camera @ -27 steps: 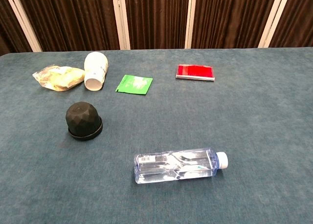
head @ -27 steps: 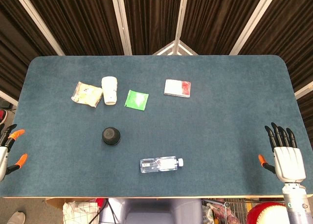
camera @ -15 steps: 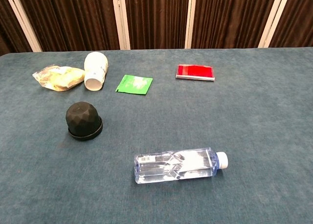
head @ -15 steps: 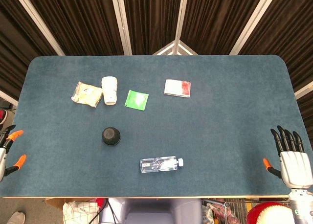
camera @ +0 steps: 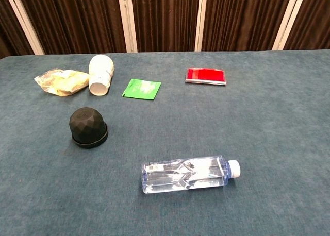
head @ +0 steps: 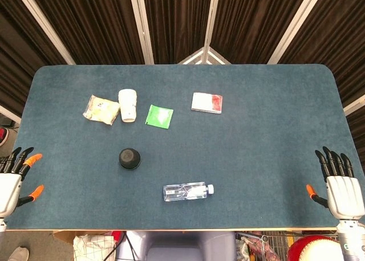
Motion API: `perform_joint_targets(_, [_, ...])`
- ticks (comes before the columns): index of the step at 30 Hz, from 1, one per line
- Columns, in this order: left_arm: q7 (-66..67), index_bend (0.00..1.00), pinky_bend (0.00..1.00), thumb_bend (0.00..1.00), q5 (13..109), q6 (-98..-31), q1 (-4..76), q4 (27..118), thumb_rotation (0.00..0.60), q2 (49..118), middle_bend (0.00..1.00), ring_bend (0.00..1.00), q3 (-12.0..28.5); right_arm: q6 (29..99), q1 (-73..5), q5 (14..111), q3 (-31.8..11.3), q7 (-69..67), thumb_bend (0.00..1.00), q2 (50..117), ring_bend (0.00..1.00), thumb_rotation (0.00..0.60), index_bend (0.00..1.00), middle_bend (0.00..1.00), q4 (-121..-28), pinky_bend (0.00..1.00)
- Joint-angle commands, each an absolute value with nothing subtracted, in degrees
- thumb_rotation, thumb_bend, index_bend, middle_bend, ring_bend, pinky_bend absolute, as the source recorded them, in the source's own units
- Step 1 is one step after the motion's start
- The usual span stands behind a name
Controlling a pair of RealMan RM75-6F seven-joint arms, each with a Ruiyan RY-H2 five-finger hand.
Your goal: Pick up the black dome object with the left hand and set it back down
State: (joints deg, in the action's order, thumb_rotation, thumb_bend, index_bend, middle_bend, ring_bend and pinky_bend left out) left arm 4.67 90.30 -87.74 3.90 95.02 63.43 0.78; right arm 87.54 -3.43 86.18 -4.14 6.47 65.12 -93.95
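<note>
Black dome object (head: 129, 158) sits upright on the blue table (head: 268, 118), flat rim down, faceted top up; nothing touching it. It's well apart from the left hand (head: 10, 185), off toward the table's middle and a bit further from the robot than that hand. Left hand is at the near-left table edge, fingers (head: 17, 157) apart and straight, orange-tipped ones sticking out to the side, holding nothing. Right hand (head: 340, 187) is at the near-right edge, likewise spread w/ dark fingers pointing away from the robot, nothing in it; dome is far across the table from it. Neither hand shows in chest view. Other stuff, relative to the left hand: clear water bottle (head: 188, 191) lies on its side, about level w/ the hand and past the dome toward the right hand, white cap pointing at the right side. Further out from the left hand, beyond the dome: crinkled snack packet (head: 101, 109) just beside a white paper cup (head: 128, 105) lying on its side, base facing the robot in chest view; whether the two touch, can't tell. Next along, near the cup, a green sachet (head: 159, 115) flat on the cloth. Red-and-white flat pack (head: 207, 102) is furthest along that row, roughly midway btwn the two hands but far out.
</note>
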Motion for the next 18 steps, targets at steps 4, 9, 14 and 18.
perform_joint_targets(4, [3.8, 0.2, 0.1, 0.24, 89.9, -87.3, 4.0, 95.2, 0.6, 63.1, 0.05, 0.0, 0.7, 87.9, -3.2, 86.3, -4.3, 5.8, 0.29, 65.1, 0.07, 0.6, 0.07, 0.02, -93.8, 0.04])
perform_joint_targets(9, [3.2, 0.2, 0.08, 0.24, 90.2, -87.1, 4.2, 95.4, 0.6, 63.0, 0.06, 0.0, 0.6, 87.5, -3.3, 86.6, -3.9, 5.9, 0.29, 64.9, 0.07, 0.6, 0.07, 0.02, -94.1, 0.04])
perform_joint_targets(14, [2.7, 0.2, 0.08, 0.23, 90.2, -85.9, 5.5, 95.1, 0.6, 64.4, 0.08, 0.0, 1.4, 86.9, -3.5, 86.3, -3.9, 5.9, 0.29, 65.1, 0.07, 0.6, 0.07, 0.02, -94.1, 0.04])
perform_joint_targets(18, [0.2, 0.2, 0.09, 0.22, 89.9, -81.7, 8.2, 94.3, 0.6, 66.3, 0.09, 0.0, 1.6, 86.7, -3.5, 86.0, -4.0, 6.2, 0.29, 65.1, 0.07, 0.6, 0.07, 0.02, -94.5, 0.04])
